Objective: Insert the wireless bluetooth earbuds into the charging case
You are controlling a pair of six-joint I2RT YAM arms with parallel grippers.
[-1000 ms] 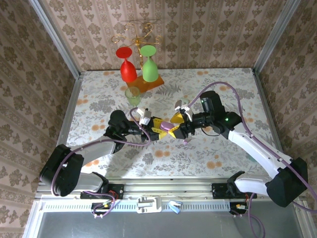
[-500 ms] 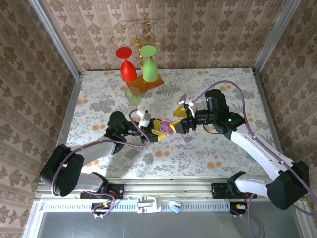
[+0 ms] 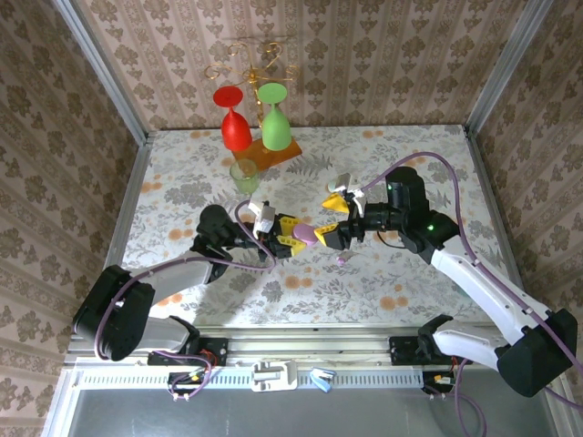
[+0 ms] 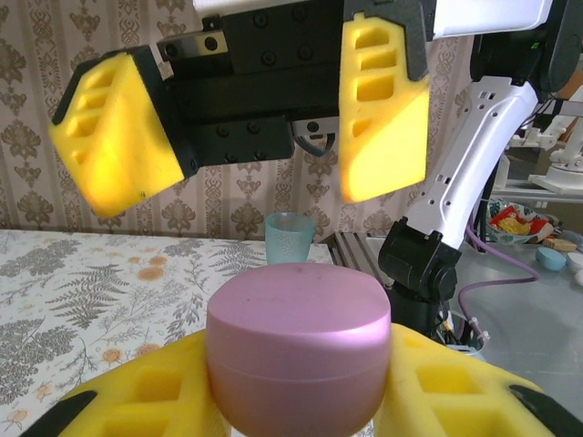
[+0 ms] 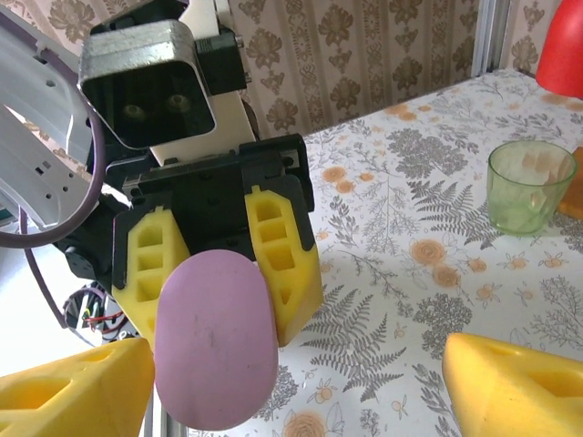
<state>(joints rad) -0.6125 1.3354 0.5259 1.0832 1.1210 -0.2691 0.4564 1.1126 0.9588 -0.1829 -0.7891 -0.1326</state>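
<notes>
Over the last second the right pincer (image 3: 330, 221) has let go and drawn back from the charging case (image 4: 299, 350). A moment ago its yellow fingers were up against the case together with the left pincer (image 5: 217, 273); now they stand wide apart with nothing between them and a clear gap in front of the case. The left pincer has not shifted and stays clamped on the lilac oval case, one foam finger on each side, holding it off the bench (image 3: 410, 155). From the left wrist view the lid looks seated on the body with only a thin seam showing, so the case appears shut; whether the right pincer's touch was meant to lift the lid I cannot tell. No bud is in either pincer. A tiny lilac earbud (image 3: 342, 260) lies on the bench just below the open right pincer, a little toward the arm bases. I cannot pick out the pale bud. By my reading the insertion is still ahead: the lid must be raised and the lilac bud picked up, and the freed right pincer is the one placed to do it. As for pose, the left arm stretches low across the bench with its wrist level and pincer pointing at the right one. The right arm is bent at the elbow and reaches inward, its pincer facing the case head-on, slightly above it.
</notes>
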